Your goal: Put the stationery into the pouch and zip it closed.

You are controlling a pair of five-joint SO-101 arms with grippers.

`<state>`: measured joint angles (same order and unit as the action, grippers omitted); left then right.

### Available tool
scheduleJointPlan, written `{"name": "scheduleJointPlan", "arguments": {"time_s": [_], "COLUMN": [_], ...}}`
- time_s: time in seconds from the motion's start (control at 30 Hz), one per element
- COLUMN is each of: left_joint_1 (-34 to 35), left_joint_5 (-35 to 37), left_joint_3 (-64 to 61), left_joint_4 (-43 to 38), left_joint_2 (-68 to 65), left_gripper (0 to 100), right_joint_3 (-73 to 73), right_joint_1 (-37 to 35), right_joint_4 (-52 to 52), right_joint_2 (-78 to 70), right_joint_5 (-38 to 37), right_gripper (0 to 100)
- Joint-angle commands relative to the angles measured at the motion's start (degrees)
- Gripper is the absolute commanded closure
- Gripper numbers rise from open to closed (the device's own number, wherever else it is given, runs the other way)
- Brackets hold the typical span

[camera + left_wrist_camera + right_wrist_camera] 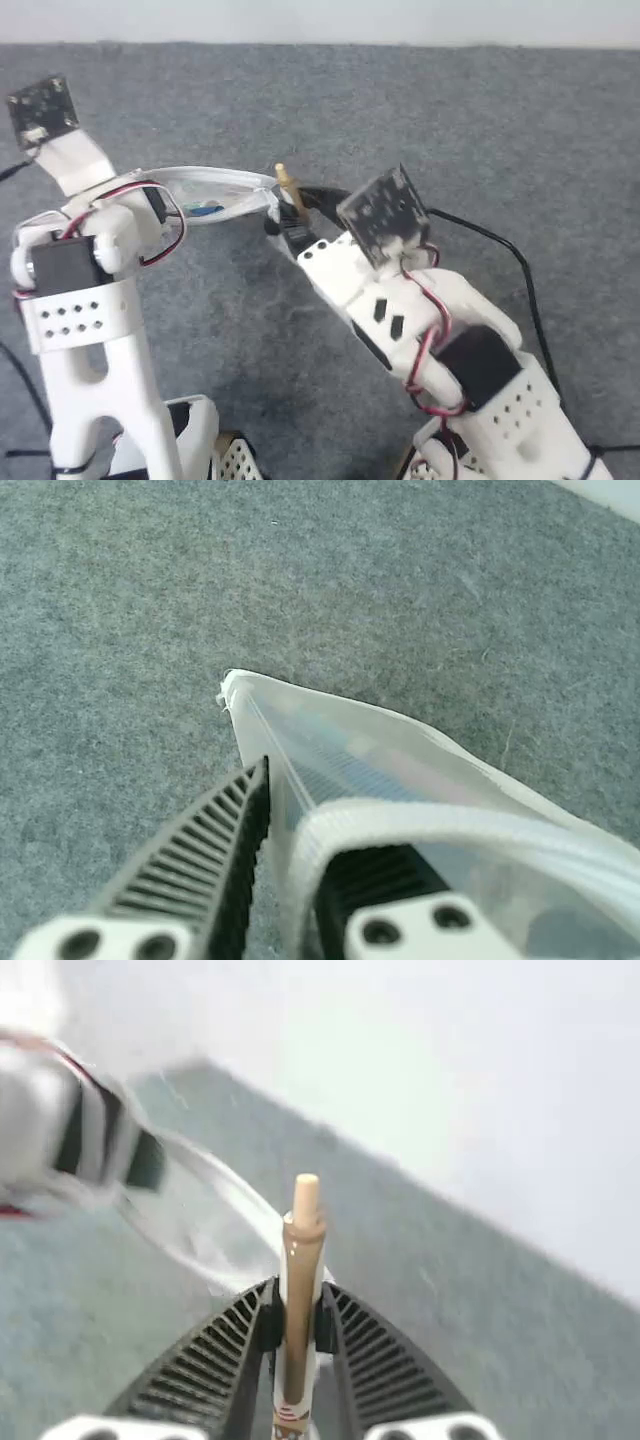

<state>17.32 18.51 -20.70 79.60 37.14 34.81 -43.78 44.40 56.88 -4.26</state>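
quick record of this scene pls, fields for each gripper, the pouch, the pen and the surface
left gripper: shut on the rim of the pouch
right gripper: shut on the pen
pouch: clear, mouth open, something blue inside
pen: tan, top end sticking out past the gripper, beside one end of the pouch
table: grey, carpet-like cover

Grey, fuzzy table cover [330,110] — coarse-napped; a pale wall [320,18] beyond it.

Grey carpeted surface [300,110], pale wall [320,20] behind
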Motion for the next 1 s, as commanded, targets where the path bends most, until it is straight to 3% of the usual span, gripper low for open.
{"name": "scheduleJointPlan", "arguments": {"time_s": [0.0, 0.33, 0.7, 0.97], "left_joint_1": [-0.4, -0.4, -0.2, -0.2], "left_joint_5": [0.9, 0.9, 0.7, 0.6], "left_joint_3": [1.9, 1.1, 0.0, 0.0], "left_joint_4": [-0.4, -0.1, -0.4, -0.4], "left_joint_2": [0.9, 0.9, 0.9, 1.0], "left_gripper": [99, 99, 99, 99], "right_joint_3": [-0.6, -0.4, 11.6, 12.5], "right_joint_1": [-3.2, -6.3, -7.4, -7.2], "right_joint_4": [-5.6, -23.8, -54.2, -65.8], "right_joint_2": [3.6, 4.1, 3.6, -9.5], "right_joint_5": [0.6, 0.6, 0.6, 0.6], "right_gripper": [99.2, 99.2, 99.2, 99.2]}}
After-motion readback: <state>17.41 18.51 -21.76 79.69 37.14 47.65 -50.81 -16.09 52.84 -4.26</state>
